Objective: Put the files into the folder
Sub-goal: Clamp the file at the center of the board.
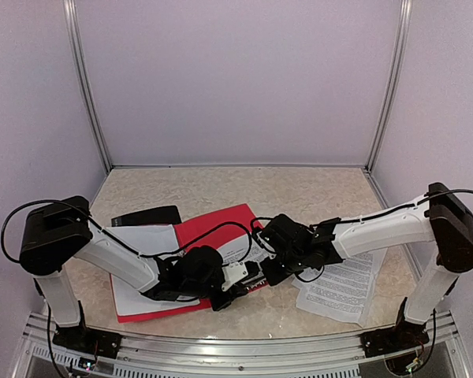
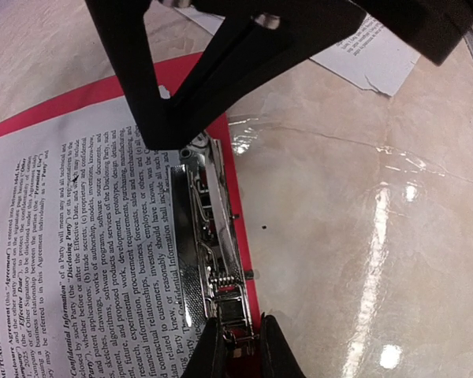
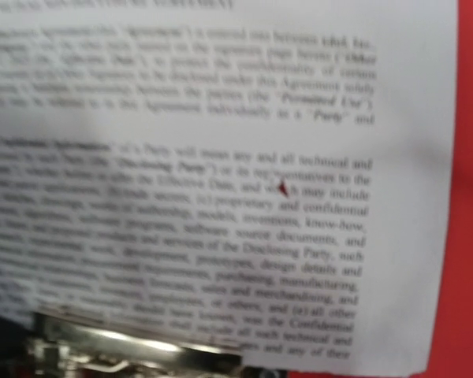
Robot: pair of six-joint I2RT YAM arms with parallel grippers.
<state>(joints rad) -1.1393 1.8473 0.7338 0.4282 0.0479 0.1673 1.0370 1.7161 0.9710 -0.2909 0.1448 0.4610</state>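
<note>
Marble tabletop point(image 1: 299, 189) carries the open red folder point(image 1: 213, 224); one printed sheet point(image 2: 79, 236) lies inside it, loose sheets point(image 1: 343, 287) rest to its right. The left wrist view shows the left gripper point(image 2: 240, 350) nipped tight on the metal clip point(image 2: 213, 236). Right gripper point(image 1: 271, 272) hangs low over the page, and I can't tell its opening.

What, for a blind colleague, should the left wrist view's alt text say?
The left gripper grips the end of the metal clip on a red folder, beside a printed sheet lying in it. The right gripper meets that sheet near the clip; a second sheet lies on the marble table.
</note>
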